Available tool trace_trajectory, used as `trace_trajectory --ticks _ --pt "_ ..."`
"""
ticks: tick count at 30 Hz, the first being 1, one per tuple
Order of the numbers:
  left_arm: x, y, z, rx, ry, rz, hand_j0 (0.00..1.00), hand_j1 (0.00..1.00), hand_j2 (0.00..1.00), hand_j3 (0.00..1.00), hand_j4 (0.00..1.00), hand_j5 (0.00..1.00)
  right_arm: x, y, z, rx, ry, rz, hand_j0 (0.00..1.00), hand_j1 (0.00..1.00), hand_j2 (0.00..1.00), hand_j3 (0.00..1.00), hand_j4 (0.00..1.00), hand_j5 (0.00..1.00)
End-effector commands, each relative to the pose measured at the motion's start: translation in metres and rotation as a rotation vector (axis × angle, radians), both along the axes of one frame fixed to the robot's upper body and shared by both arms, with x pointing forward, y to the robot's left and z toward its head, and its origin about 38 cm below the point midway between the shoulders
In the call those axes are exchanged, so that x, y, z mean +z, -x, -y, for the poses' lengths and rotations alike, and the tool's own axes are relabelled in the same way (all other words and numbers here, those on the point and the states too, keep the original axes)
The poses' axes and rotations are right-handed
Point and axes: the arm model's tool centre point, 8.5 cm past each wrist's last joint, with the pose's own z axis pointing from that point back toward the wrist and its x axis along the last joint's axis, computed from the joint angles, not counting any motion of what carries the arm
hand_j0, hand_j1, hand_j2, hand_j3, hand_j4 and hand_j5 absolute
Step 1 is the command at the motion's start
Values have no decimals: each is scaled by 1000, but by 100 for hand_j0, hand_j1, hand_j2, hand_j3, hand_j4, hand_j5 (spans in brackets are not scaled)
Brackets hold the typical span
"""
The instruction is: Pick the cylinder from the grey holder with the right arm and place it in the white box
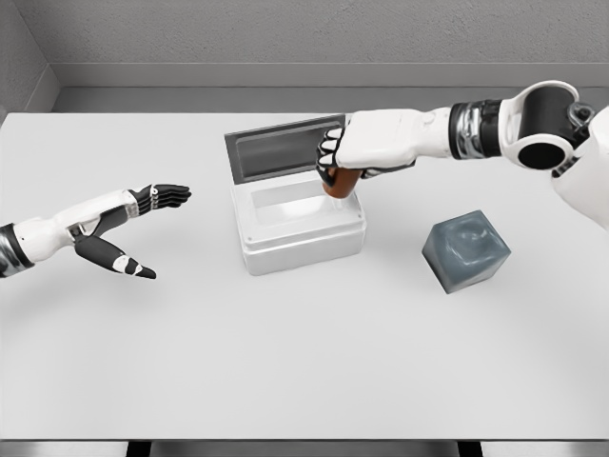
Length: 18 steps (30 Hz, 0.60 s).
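The bare counter (pixel 304 381) fills the lower frame; at centre left the left hand (pixel 128 233) lies idle, fingers straight and spread, holding nothing; right of centre stands the grey holder (pixel 465 250), empty as far as I can tell. In the upper middle the right hand (pixel 354 152) has its fingers (pixel 328 157) curled round the brown cylinder (pixel 340 185), whose lower end hangs at the right rim of the white box (pixel 297 233), beside the raised lid (pixel 281 148). The step in hand looks to be the placing, and it seems nearly done; to do it well, shift the cylinder leftward until it is clear of the rim and over the hollow; keep it upright; lower before loosening the grip; avoid knocking the lid; whether the base already touches the rim cannot be told.
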Motion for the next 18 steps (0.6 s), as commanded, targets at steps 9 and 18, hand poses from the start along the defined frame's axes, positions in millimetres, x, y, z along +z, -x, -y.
trace_trajectory --ticks 9,18 --pt "1 0 1 2 9 -1 100 100 100 100 100 100 -9 -4 3 -19 12 -26 26 26 26 26 26 26" --pt "0 0 1 1 7 -4 100 100 100 100 100 100 -11 -8 5 -32 42 -3 50 50 50 50 50 50"
